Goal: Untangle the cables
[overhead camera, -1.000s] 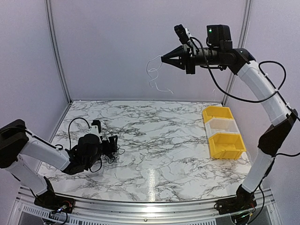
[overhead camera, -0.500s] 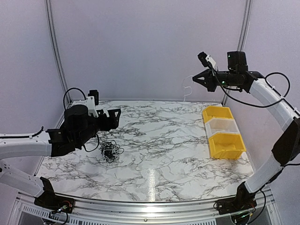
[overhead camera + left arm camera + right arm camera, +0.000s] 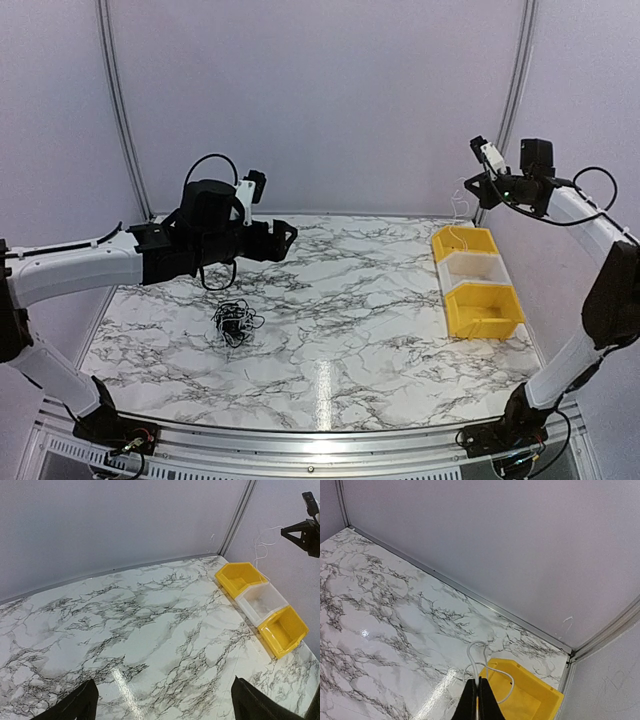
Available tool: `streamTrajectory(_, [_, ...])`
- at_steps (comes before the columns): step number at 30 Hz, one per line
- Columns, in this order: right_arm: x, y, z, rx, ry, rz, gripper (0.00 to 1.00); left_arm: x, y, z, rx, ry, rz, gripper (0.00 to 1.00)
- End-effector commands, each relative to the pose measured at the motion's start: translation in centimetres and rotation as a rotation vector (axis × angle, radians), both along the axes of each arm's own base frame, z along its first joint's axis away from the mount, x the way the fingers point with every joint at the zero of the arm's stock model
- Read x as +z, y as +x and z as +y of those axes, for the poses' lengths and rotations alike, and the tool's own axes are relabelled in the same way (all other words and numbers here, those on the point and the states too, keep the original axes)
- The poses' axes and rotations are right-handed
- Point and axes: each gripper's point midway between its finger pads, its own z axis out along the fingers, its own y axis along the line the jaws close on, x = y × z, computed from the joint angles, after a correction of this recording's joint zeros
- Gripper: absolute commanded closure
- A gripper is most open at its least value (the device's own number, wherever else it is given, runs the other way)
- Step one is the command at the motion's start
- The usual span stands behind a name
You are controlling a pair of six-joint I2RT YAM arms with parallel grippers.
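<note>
A small black cable bundle (image 3: pixel 232 322) lies loosely looped on the marble table, left of centre. My left gripper (image 3: pixel 285 235) is open and empty, raised above and behind the bundle; in the left wrist view only its two dark fingertips (image 3: pixel 82 704) show, wide apart over bare table. My right gripper (image 3: pixel 472 190) is shut on a thin white cable (image 3: pixel 457 208) and holds it high over the far yellow bin (image 3: pixel 463 241). In the right wrist view the cable (image 3: pixel 479 656) loops out of the shut gripper (image 3: pixel 478 682) above that bin (image 3: pixel 530 695).
Three bins stand in a row at the right: the far yellow one, a clear middle one (image 3: pixel 472 265) and a near yellow one (image 3: pixel 484 310). They also show in the left wrist view (image 3: pixel 260 602). Pale walls enclose the table on three sides.
My left gripper opened a little wider, rose higher above the table and swung back and to the right. My right gripper carried the white cable right and down, over the bins.
</note>
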Motion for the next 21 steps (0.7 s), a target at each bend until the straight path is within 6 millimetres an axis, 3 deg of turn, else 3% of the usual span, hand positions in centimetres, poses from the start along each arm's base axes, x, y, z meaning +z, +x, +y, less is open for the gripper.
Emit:
streamTrajectory(1, [-1.6,2.0,-2.3,-0.089,-0.022,0.0,1.0,-2.1,0.7,1.1,-0.015,0.021,0.043,0.04])
streamTrajectory(6, [-5.4,3.4,-3.9,-0.14,-0.049,0.062,1.0,-3.2,1.2,2.9,0.019,0.004,0.065,0.04])
streamTrajectory(13, [-9.5,5.6,-7.4,-0.264,-0.044,0.147,1.0,-3.8,1.0,3.0,0.008,0.004,0.076,0.04])
streamTrajectory(21, [-13.5,6.3,-8.0,-0.291,-0.057,0.244,1.0,-3.7,0.9,3.0,-0.001,0.002,0.076,0.04])
